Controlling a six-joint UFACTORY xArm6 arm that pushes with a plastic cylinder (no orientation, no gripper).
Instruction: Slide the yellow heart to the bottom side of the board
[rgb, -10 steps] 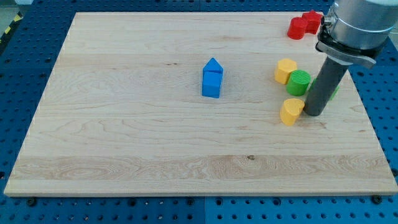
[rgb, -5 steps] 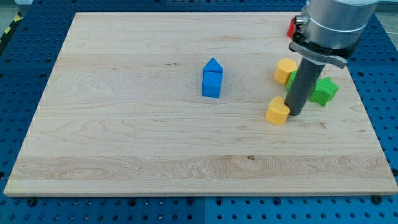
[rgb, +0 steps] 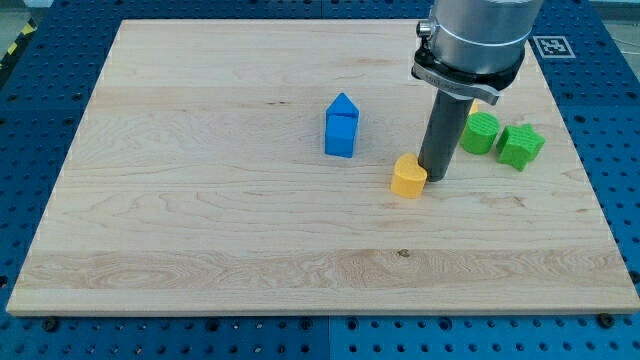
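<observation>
The yellow heart (rgb: 407, 177) lies on the wooden board (rgb: 200, 220), right of centre. My tip (rgb: 435, 178) touches its right side. The rod rises from there to the arm's grey body at the view's top. A blue cube and a blue triangular block (rgb: 341, 126) close behind it stand to the upper left of the heart. A green round block (rgb: 481, 132) and a green star-like block (rgb: 521, 146) lie to the right of the rod. A sliver of another yellow block (rgb: 473, 106) shows behind the arm.
The board rests on a blue perforated table (rgb: 620, 150). A black-and-white marker tag (rgb: 552, 45) lies at the view's top right.
My tip has moved left and has pushed the yellow heart left with it, away from the green blocks. The arm now hides the red block and most of the other yellow block.
</observation>
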